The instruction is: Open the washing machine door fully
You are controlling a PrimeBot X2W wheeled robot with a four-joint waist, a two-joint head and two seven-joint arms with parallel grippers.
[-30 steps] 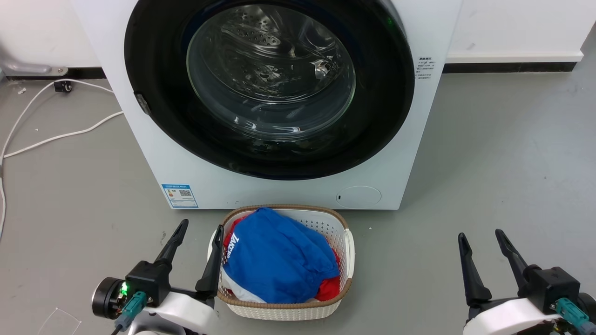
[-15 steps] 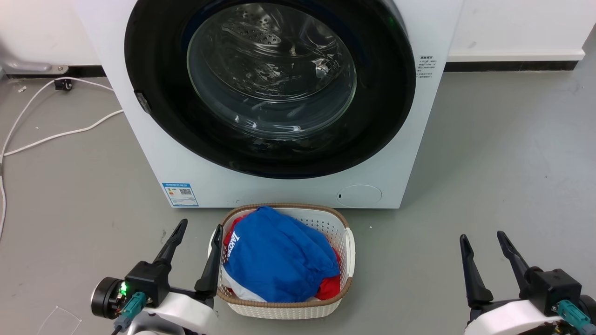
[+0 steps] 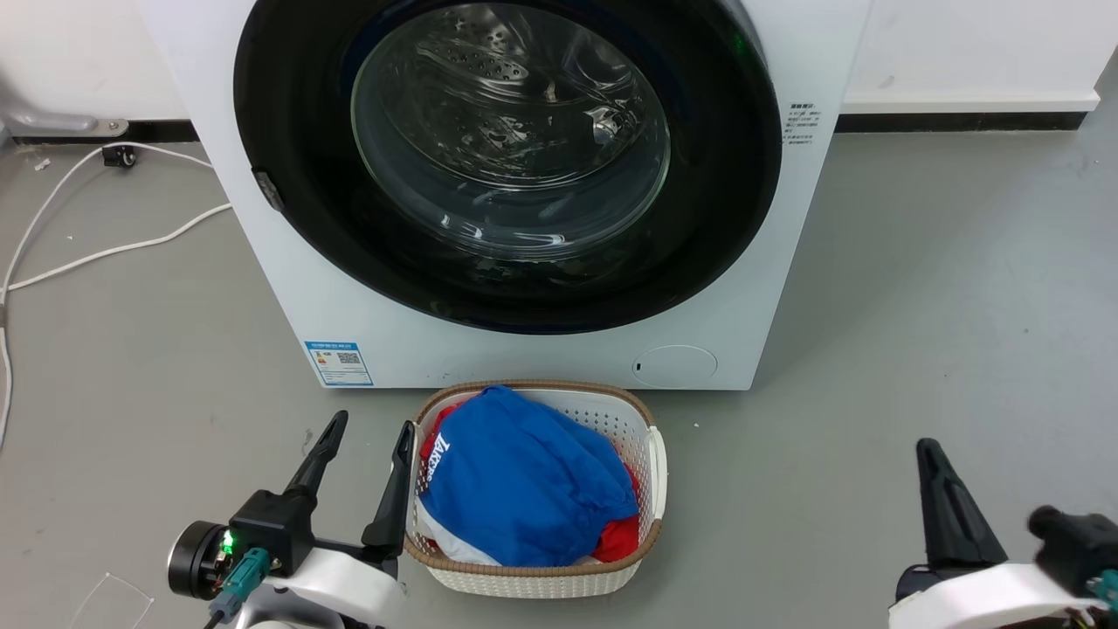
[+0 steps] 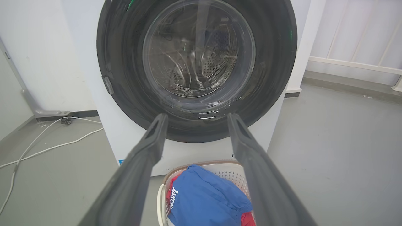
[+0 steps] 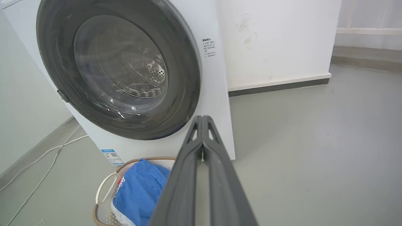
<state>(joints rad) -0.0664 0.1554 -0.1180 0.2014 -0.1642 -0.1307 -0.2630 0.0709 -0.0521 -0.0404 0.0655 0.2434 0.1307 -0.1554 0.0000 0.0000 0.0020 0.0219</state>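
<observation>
The washing machine (image 3: 524, 358) is a white front-loader facing me. Its washing machine door (image 3: 716, 175) is a glossy black disc with a clear glass window, lying flush against the front; the steel drum shows through the glass. A small latch tab sits on the door's left edge. My left gripper (image 3: 371, 425) is open and low on the floor side, beside the basket and well short of the door (image 4: 273, 62). My right gripper (image 3: 926, 447) is shut on nothing at the lower right. Its closed fingers (image 5: 202, 118) point toward the machine's right edge (image 5: 216, 94).
A white laundry basket (image 3: 533, 581) with blue and red clothes stands on the floor right in front of the machine, next to my left gripper. A white cable (image 3: 105, 253) trails over the grey floor at the left. White walls stand behind and to the right.
My right gripper has shut its fingers and turned and shifted rightward. The left gripper and the door have not visibly moved. The head view has shifted slightly.
</observation>
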